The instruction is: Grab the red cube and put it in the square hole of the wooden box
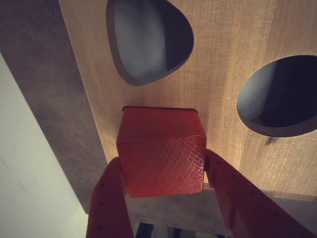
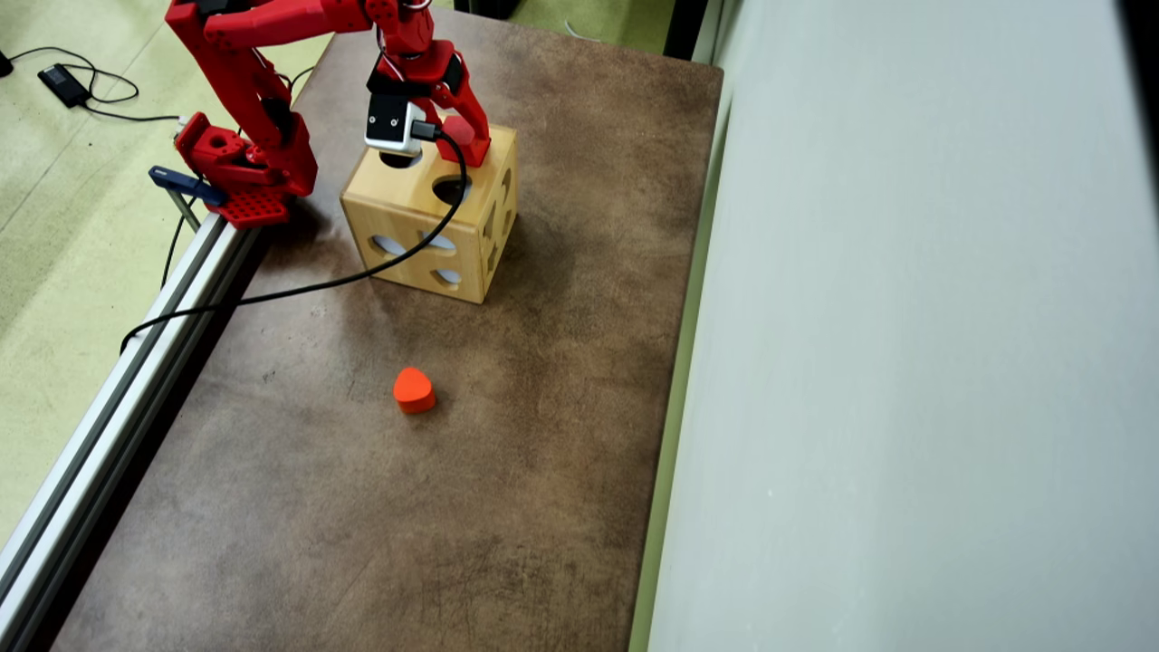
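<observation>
In the wrist view the red cube (image 1: 161, 153) is pinched between my red fingers (image 1: 111, 198), so my gripper (image 1: 162, 166) is shut on it. The cube sits against the top face of the wooden box (image 1: 223, 59), just below a rounded heart-like cut-out (image 1: 148, 37) and left of a round cut-out (image 1: 280, 94). The cube covers the square hole; only a thin dark line shows along the cube's far edge. In the overhead view my gripper (image 2: 453, 140) hangs over the back of the wooden box (image 2: 426, 217), and the cube is hidden under it.
An orange-red heart-like block (image 2: 414, 390) lies on the brown table (image 2: 507, 507), well in front of the box. A metal rail (image 2: 118, 398) runs along the table's left edge beside the arm base (image 2: 240, 177). A black cable (image 2: 299, 288) trails past the box. A pale wall (image 2: 905, 362) borders the right.
</observation>
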